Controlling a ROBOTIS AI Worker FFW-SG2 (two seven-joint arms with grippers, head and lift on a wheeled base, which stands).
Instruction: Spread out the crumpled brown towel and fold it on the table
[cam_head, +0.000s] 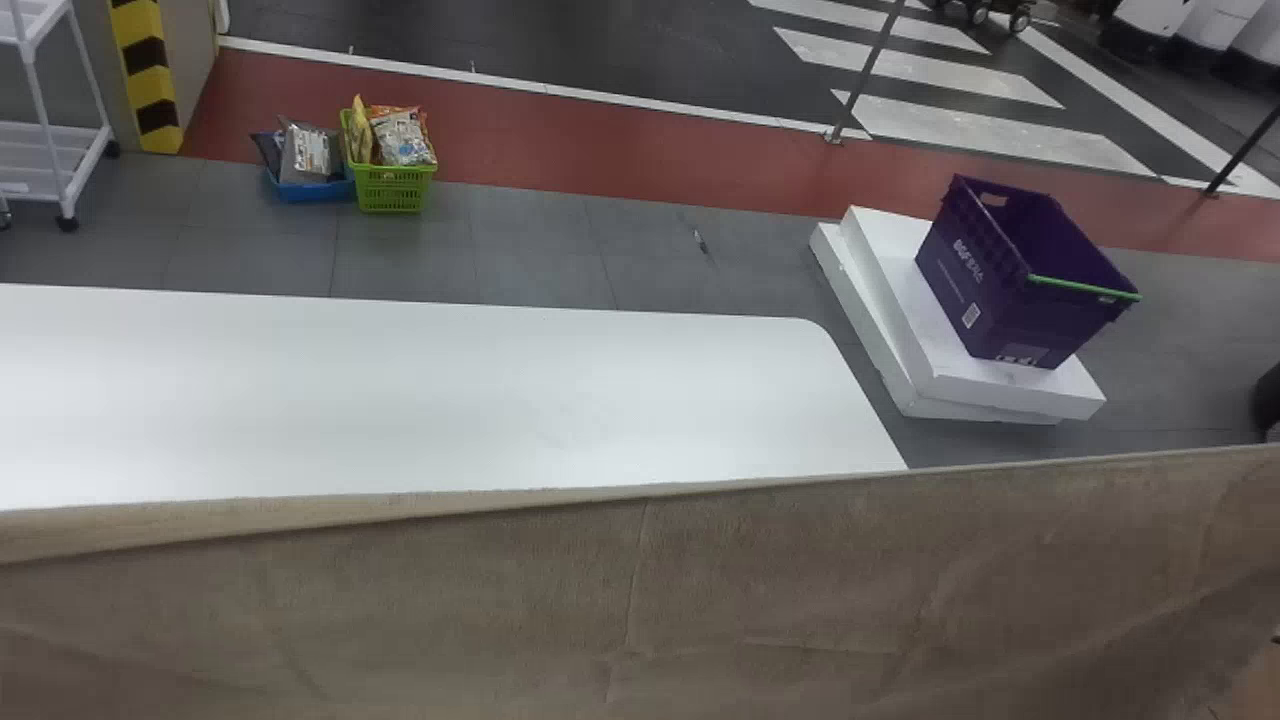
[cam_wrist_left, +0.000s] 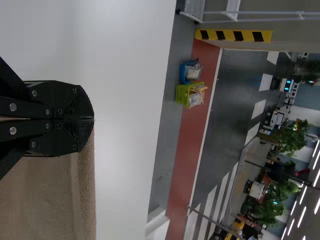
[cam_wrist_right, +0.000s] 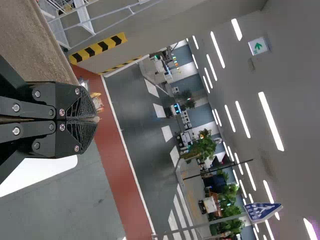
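Head view: brown towel held up by both arms, top edge drawn nearly straight

Towel (cam_head: 640, 600) hangs as a broad curtain across the near side of the desk (cam_head: 450, 400), hiding that part of it. Surface mostly flat; shallow creases remain, plus a narrow folded-over strip along the upper edge toward the left.

Left fingers (cam_wrist_left: 75, 100): pressed together, no gap visible, towel pinched at its edge. Right fingers (cam_wrist_right: 75, 102): likewise closed, a small bit of cloth poking out at the tips.

Reason for the hold, as I judge it: wide-apart grips tension the edge between them, and the cloth's own weight draws out the crumple below. Laying it down flat, then folding, would follow. Folding not yet begun.

Surroundings: purple crate (cam_head: 985, 285) on stacked white slabs (cam_head: 990, 390), on the floor past the desk's right end. Green basket (cam_head: 395, 190) of packets beside a blue tray (cam_head: 315, 190), floor beyond the desk; white cart (cam_head: 50, 165) farther left. All stand off the desk; no hindrance expected. Likelier trouble: the towel screens the near desk from the head camera, and its right side could land over the desk's end.
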